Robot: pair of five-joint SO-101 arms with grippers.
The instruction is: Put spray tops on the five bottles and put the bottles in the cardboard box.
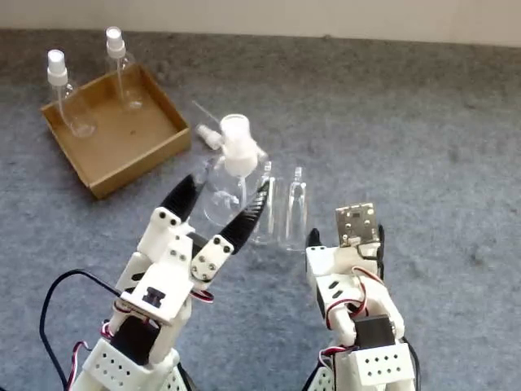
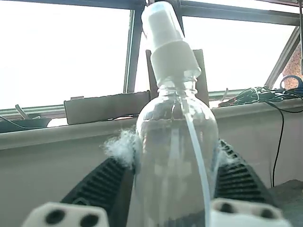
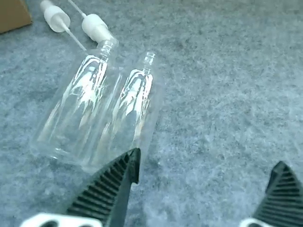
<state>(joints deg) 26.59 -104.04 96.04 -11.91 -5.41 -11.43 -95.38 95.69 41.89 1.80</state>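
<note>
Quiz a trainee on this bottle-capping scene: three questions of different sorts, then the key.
1. True or false: the left end effector grips a bottle with a spray top fitted.
2. Multiple choice: how many capped bottles stand in the cardboard box? A one, B two, C four.
3. Fill in: the right end effector, near the two lying bottles, is ___ (open or shut).
Key: 1 true; 2 B; 3 open.

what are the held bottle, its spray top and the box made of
Bottle: clear and glossy, probably plastic, possibly glass; the dip tube shows through. Spray top: opaque white plastic, smooth. Box: matte brown cardboard, thin folded walls.
</note>
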